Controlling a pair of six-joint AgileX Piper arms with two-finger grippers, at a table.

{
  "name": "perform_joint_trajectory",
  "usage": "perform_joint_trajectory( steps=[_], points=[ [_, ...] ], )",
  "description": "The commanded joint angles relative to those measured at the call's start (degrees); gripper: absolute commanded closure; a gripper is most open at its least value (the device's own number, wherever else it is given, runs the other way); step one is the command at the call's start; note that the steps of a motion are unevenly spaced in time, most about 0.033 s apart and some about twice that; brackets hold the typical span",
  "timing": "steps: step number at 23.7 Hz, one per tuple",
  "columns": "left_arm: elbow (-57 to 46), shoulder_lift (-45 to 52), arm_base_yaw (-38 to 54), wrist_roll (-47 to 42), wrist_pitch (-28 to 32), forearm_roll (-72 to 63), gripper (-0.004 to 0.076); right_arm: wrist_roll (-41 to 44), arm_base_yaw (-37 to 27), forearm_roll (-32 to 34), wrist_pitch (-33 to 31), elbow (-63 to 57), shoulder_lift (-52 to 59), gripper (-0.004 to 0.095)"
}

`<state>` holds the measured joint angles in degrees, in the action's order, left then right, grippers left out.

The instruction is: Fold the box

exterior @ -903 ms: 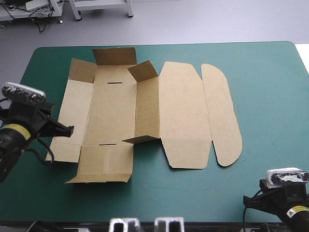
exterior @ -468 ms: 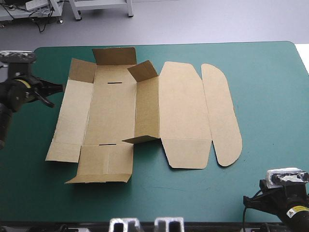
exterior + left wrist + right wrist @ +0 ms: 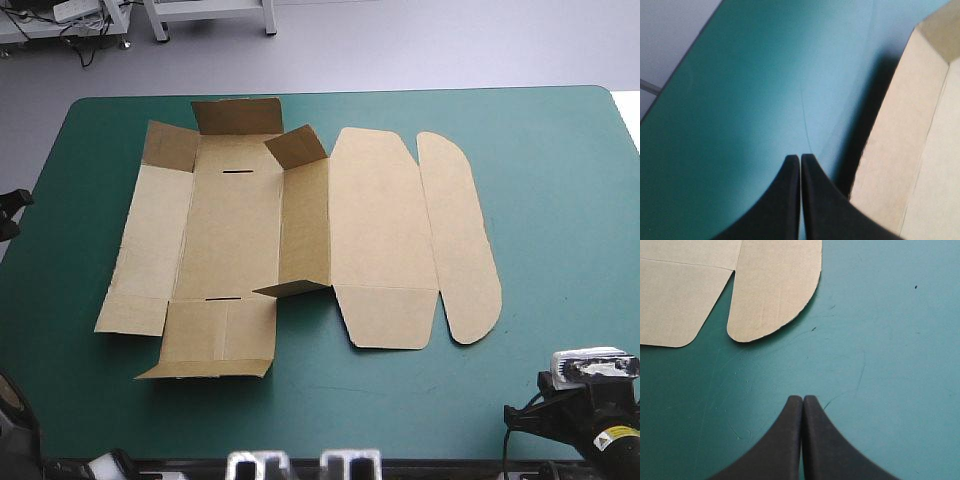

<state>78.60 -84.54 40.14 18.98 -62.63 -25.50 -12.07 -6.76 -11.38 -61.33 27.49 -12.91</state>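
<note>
The brown box (image 3: 300,235) lies spread out on the teal-green cover, mostly flat. Small flaps at its far end and a narrow wall near the middle stand raised. The lid panel and a rounded flap (image 3: 460,235) lie flat to the right. My left gripper (image 3: 800,159) is shut and empty over bare cover, with the box's left edge (image 3: 905,145) just beside it. In the high view the left gripper's tip shows at the table's left edge and more of the arm at the front left corner. My right gripper (image 3: 802,399) is shut and empty near the front right corner, a short way from the rounded flap's end (image 3: 775,290).
Bare teal-green cover (image 3: 560,200) spreads to the right of the box and along the front edge. The right arm (image 3: 590,405) sits low at the front right corner.
The left arm has drawn back from the box's left panel, first toward the far left, then almost out of the high view. The box and the right arm have not moved.
</note>
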Motion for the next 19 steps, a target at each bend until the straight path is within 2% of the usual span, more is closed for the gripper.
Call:
perform_joint_trajectory(
  steps=[1, 2, 5, 7, 8, 10, 16, 19],
  points=[
    [2.0, -0.12, -0.14, 4.49, -2.4, -2.84, 0.0696, -0.44, 0.15, -0.39, 2.89, 1.17, -0.64, 0.0923],
    [2.0, -0.59, -0.45, 4.49, -2.51, -2.97, 0.0673, -0.44, 0.15, -0.5, 2.89, 1.17, -0.64, 0.0923],
    [2.0, -2.05, -1.2, 5.54, -3.09, -4.48, 0.0531, -0.44, 0.15, -0.5, 2.89, 1.17, -0.75, 0.0923],
    [2.0, -2.85, -2.43, 7.5, -3.67, -4.28, 0.0381, -0.44, 0.15, -0.5, 2.89, 1.17, -0.75, 0.0923],
    [2.0, -3.74, -3.76, 7.8, -3.67, -3.8, 0.0237, -0.44, 0.15, -0.5, 2.89, 1.17, -0.75, 0.0923],
    [2.0, -5.47, -5.94, 7.8, -3.77, -4.19, 0.0152, -0.44, 0.15, -0.5, 2.89, 1.17, -0.75, 0.0923],
    [2.0, -11.65, -11.32, 7.8, -4.4, -4.1, 0.016, -0.44, 0.15, -0.38, 2.89, 1.17, -0.75, 0.0923],
    [2.0, -15.88, -12.88, 9.24, -7.13, -4.12, 0.0183, -0.44, 0.15, -0.38, 2.89, 1.17, -0.75, 0.0923]
  ],
)
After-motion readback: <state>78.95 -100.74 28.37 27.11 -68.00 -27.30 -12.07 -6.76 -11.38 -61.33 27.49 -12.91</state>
